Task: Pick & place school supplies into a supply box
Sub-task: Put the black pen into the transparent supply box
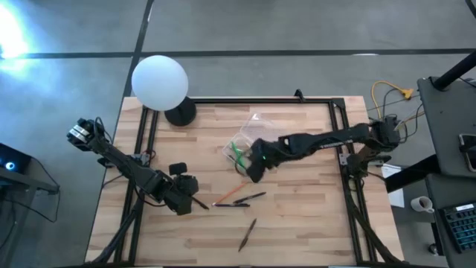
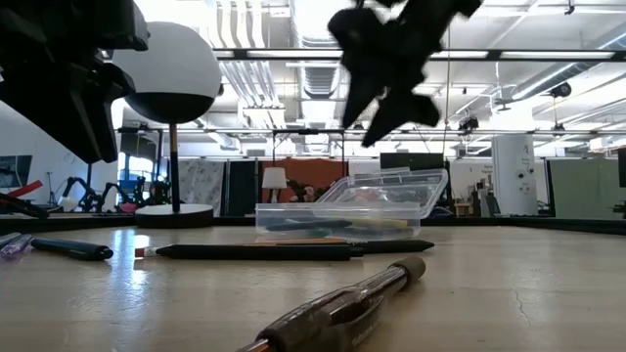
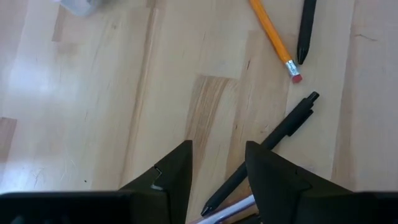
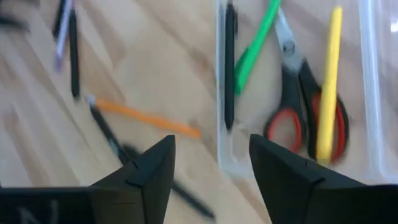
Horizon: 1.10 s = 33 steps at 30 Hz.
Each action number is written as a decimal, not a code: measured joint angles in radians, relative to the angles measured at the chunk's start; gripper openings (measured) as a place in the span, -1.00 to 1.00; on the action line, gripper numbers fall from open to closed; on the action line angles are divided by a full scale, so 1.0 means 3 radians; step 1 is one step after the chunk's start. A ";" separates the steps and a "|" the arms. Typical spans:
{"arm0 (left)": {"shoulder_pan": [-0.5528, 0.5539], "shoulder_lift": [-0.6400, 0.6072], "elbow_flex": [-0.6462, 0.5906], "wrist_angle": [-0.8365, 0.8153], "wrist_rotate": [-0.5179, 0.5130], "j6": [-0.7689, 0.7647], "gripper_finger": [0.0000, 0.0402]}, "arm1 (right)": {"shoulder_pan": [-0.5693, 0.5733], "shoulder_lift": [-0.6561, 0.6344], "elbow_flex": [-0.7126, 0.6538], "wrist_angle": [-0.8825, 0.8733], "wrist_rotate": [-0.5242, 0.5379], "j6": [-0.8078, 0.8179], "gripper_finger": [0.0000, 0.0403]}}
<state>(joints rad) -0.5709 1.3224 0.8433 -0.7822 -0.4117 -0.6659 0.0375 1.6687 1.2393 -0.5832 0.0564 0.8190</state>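
Observation:
The clear supply box lies open at the table's middle. In the right wrist view it holds a dark pen, a green pen, red-handled scissors and a yellow pencil. My right gripper is open and empty, raised just near of the box. My left gripper is open and empty above a dark pen and a pale pen. An orange pencil and more dark pens lie flat on the table.
A white round lamp globe on a dark base stands at the table's far left. A black frame runs along the table's edges. Bare wood shows at the near right.

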 joint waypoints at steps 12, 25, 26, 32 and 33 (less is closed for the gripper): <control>-0.0191 0.0033 -0.0049 0.0412 0.1082 0.1795 -0.35 | 0.0772 -0.0239 -0.0018 -0.0761 0.0074 -0.0395 0.00; 0.0346 0.0294 -0.0172 0.0785 0.1036 0.2235 -0.35 | 0.0957 -0.0243 -0.0052 -0.0806 0.0171 -0.0011 0.00; 0.0361 0.0312 -0.0179 0.0825 0.1101 0.2279 -0.35 | 0.0957 -0.0243 -0.0052 -0.0805 0.0170 -0.0012 0.00; 0.0379 0.0492 -0.0217 0.0900 0.1429 0.2224 -0.35 | 0.0953 -0.0242 -0.0065 -0.0838 0.0173 0.0003 0.00; 0.0378 0.0527 -0.0217 0.0907 0.1414 0.2222 -0.35 | 0.0954 -0.0242 -0.0068 -0.0840 0.0173 0.0003 0.00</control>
<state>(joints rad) -0.4575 1.4806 0.7780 -0.5101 0.0124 0.0008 0.3237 1.5963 1.2188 -0.8351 0.1081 0.8201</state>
